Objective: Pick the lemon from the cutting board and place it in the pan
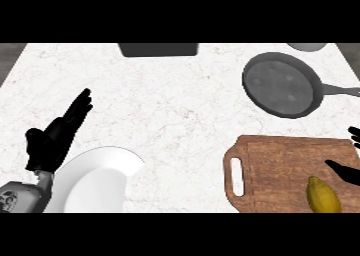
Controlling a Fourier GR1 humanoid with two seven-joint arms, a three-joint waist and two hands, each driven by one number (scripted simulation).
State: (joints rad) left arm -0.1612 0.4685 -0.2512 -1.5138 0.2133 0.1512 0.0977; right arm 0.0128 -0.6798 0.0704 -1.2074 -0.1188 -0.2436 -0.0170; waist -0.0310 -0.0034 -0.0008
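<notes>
The right robot hand [353,172] is seen at the right edge, fingers spread open over the cutting board [286,167], nothing gripped. Just below it, the lemon [324,196] is lying on the board, lower right. The pan [281,84] is parked upper right on the worktop [175,100]. The left robot hand [59,132] is held open, fingers straight, at the left beside a white plate [94,182].

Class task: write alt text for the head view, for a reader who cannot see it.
A yellow lemon lies on a wooden cutting board beside the robot's open right hand, with a grey pan beyond. The left hand rests open by a white plate.
</notes>
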